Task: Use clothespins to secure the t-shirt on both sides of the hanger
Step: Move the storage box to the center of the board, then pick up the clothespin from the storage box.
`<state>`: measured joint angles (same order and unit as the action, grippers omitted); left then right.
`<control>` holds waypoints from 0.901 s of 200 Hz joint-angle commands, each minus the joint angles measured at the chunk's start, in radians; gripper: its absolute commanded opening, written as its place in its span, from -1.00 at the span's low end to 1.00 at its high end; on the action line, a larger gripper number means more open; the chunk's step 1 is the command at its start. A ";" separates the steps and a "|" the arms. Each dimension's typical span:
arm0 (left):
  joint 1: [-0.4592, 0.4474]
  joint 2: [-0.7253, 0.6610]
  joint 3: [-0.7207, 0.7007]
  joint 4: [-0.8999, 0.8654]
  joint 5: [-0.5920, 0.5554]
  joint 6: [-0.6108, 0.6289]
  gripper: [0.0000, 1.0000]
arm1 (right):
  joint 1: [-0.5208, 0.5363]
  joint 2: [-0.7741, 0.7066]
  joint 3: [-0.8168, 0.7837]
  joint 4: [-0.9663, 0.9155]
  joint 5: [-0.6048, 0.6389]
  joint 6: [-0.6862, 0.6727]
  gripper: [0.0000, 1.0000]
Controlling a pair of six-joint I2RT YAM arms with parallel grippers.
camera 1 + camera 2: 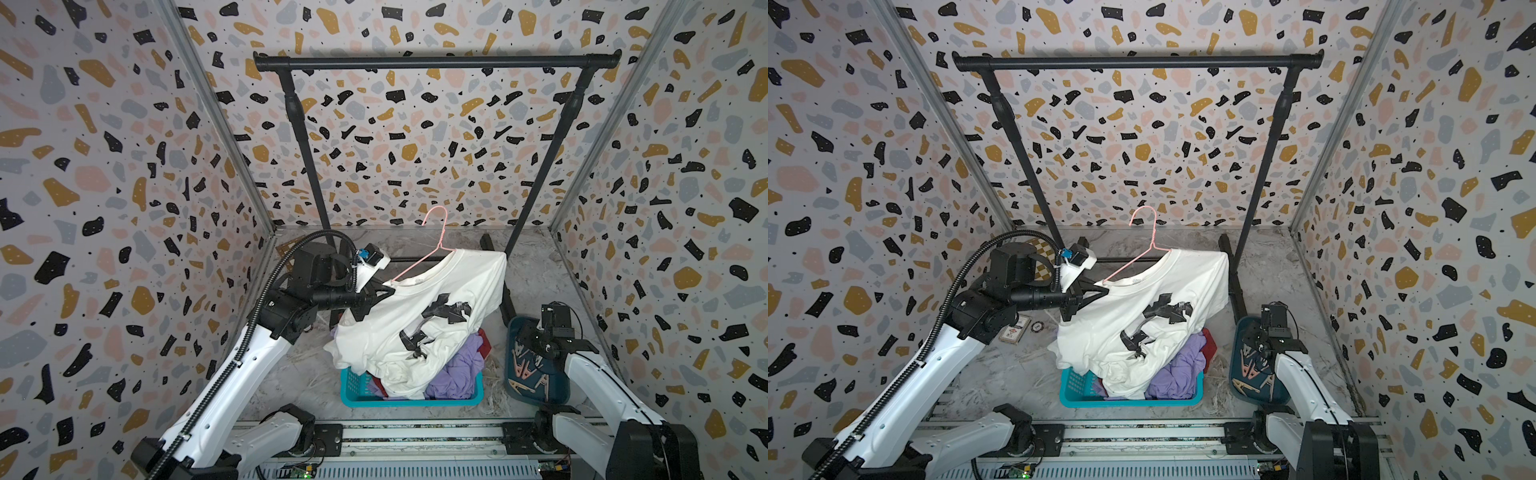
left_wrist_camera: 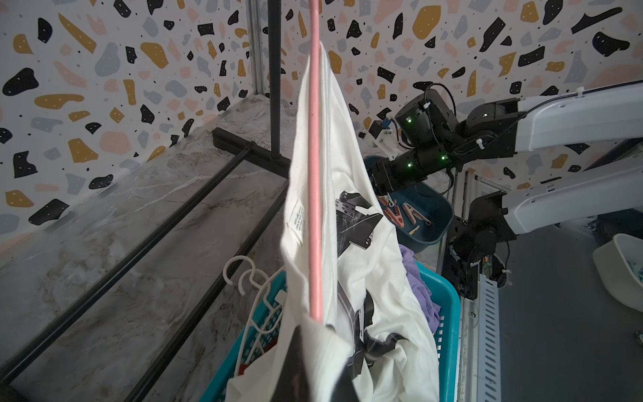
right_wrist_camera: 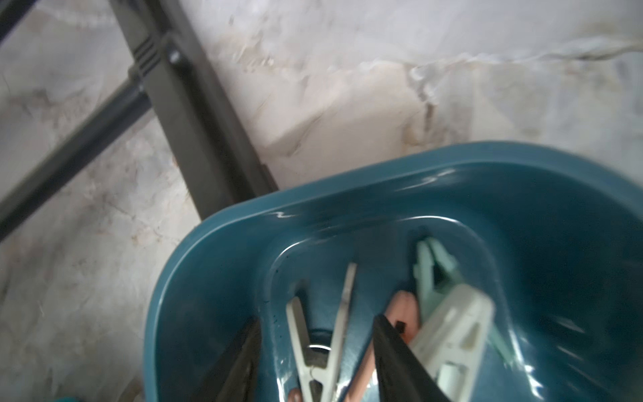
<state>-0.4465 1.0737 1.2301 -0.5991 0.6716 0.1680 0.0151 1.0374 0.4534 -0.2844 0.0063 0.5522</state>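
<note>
My left gripper (image 1: 384,289) is clenched tight on one shoulder of the thin pink wire hanger (image 2: 315,174), with cloth of the white t-shirt with a black print (image 1: 469,274) pinched in alongside it. The shirt sits on that hanger at a tilt, its lower part slumped into the turquoise slotted laundry basket (image 1: 353,386). The left arm is raised, its forearm sloping up from the front rail and its wrist turned level toward the shirt.

My right gripper (image 3: 317,317) stands partly open, one finger on either side of a white plastic clothespin (image 3: 318,369) lying in the dark teal plastic tub (image 3: 243,215). I see gaps between the fingers and the peg (the wrist view is blurred, so I would not swear to it). Other clothespins lie just beside it: a pink one (image 3: 405,313), a mint green one (image 3: 431,268) and a chunkier white one (image 3: 455,323). The right arm is low, wrist bent down over the tub, which sits near the foot of the black metal garment rack (image 1: 436,62).
</note>
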 commanded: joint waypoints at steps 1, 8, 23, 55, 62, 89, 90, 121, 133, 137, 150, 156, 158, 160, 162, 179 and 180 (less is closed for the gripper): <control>-0.006 -0.004 -0.001 0.097 0.027 -0.009 -1.00 | 0.078 0.039 0.028 0.003 0.076 -0.016 0.03; -0.006 -0.006 -0.003 0.096 0.028 -0.009 -1.00 | 0.091 0.054 0.032 -0.005 0.091 -0.009 0.01; -0.006 -0.009 -0.004 0.096 0.026 -0.009 -1.00 | 0.091 0.073 0.027 0.003 0.080 -0.007 -0.01; -0.006 -0.012 -0.008 0.099 0.024 -0.007 -1.00 | 0.094 0.061 0.019 -0.003 0.091 0.008 0.00; -0.006 -0.012 -0.009 0.100 0.024 -0.008 -1.00 | 0.093 0.053 0.022 -0.009 0.096 0.011 0.01; -0.006 -0.011 -0.009 0.100 0.026 -0.008 -1.00 | 0.096 0.001 0.011 -0.029 0.122 0.040 0.08; -0.006 -0.011 -0.009 0.100 0.026 -0.008 -1.00 | 0.095 0.000 0.010 -0.027 0.122 0.040 0.08; -0.006 -0.008 -0.004 0.101 0.034 -0.011 -1.00 | 0.088 0.039 0.010 -0.015 0.114 0.038 0.08; -0.006 -0.009 -0.009 0.102 0.033 -0.011 -1.00 | 0.088 0.058 0.008 -0.006 0.111 0.034 0.07; -0.007 -0.009 -0.008 0.102 0.033 -0.011 -1.00 | 0.088 0.061 0.007 -0.002 0.109 0.033 0.07; -0.008 -0.009 -0.006 0.102 0.032 -0.011 -1.00 | 0.088 0.071 0.007 0.004 0.104 0.029 0.06; -0.009 -0.009 -0.006 0.102 0.031 -0.011 -1.00 | 0.089 0.074 0.006 0.005 0.105 0.030 0.06; -0.009 -0.009 -0.007 0.102 0.031 -0.011 -1.00 | 0.088 0.076 0.006 0.006 0.106 0.029 0.06; -0.008 -0.009 -0.006 0.102 0.031 -0.011 -1.00 | 0.088 0.077 0.004 0.006 0.107 0.029 0.06; -0.008 -0.009 -0.007 0.102 0.032 -0.010 -1.00 | 0.088 0.078 0.004 0.008 0.106 0.029 0.06; -0.008 -0.008 -0.006 0.103 0.036 -0.012 -1.00 | 0.083 0.092 0.002 0.018 0.101 0.026 0.06; -0.008 -0.008 -0.005 0.104 0.035 -0.013 -1.00 | 0.082 0.094 0.002 0.018 0.099 0.026 0.06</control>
<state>-0.4492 1.0737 1.2194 -0.5957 0.6746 0.1673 0.1047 1.1202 0.4591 -0.2752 0.1024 0.5793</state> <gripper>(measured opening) 0.065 0.528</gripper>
